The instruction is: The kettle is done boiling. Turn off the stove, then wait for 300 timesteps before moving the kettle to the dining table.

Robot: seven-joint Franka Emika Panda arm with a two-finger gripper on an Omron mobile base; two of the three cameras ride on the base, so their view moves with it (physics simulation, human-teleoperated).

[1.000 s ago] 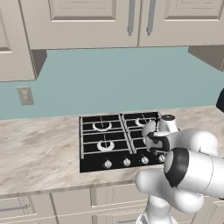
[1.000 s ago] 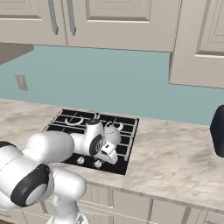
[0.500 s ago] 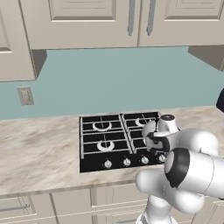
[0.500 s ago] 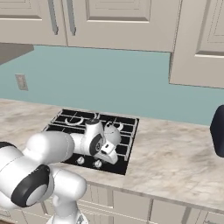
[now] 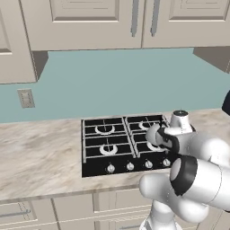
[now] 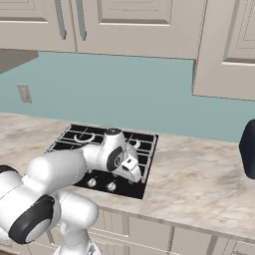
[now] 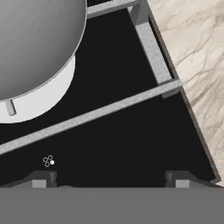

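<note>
The squat silver-grey metal kettle [image 7: 35, 41] sits on a white burner ring at the front right of the flat black four-burner gas stove [image 5: 108, 146], filling the hand view toward 11 o'clock. A thin grey grate bar [image 7: 100, 113] runs across below it. The hand [image 7: 111, 179] hovers over the stove's front right corner, its two dark fingertips spread wide apart, gripping nothing. Beige marbled tabletop [image 7: 192, 57] lies at 2 o'clock, past the stove's edge.
</note>
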